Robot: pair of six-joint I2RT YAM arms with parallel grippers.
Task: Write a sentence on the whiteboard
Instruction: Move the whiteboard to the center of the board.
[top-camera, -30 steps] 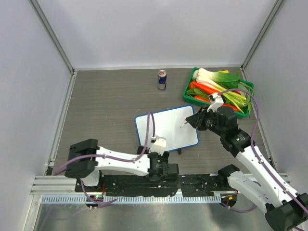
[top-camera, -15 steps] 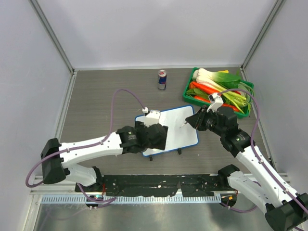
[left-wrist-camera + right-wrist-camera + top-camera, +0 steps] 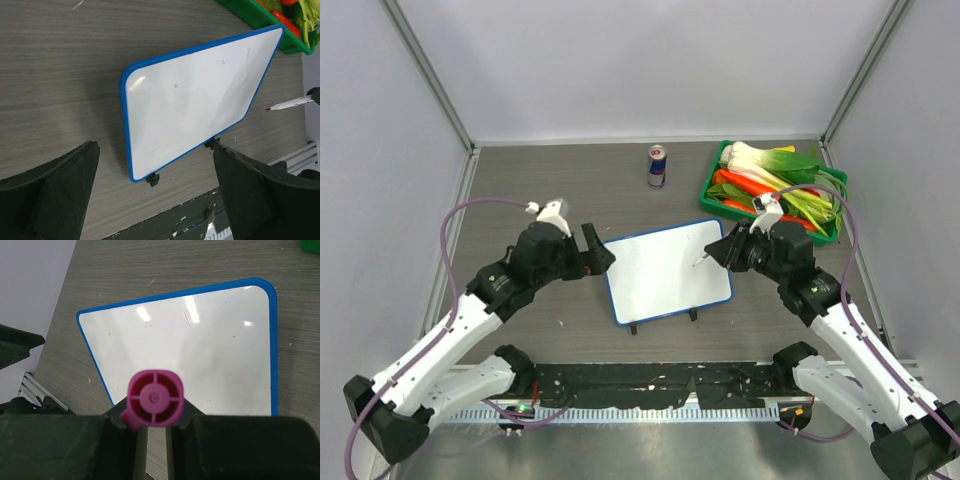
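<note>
Swings off the whiteboard (image 3: pixel 668 272) with left jaws spread wide, leaving it blank just ahead; keeps pink marker (image 3: pixel 155 399) clamped in right jaws, ready to write.

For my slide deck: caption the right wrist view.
Right tool grips a pink marker, aimed at the blue-rimmed whiteboard.

Grey wood-grain tabletop (image 3: pixel 540 190), pale grey walls (image 3: pixel 650 60), alu corner posts (image 3: pixel 428 75)

My top camera looks down from the near edge over the whole table (image 3: pixel 540 200); both wrist cameras look down closer, sharing the whiteboard (image 3: pixel 665 272).
</note>
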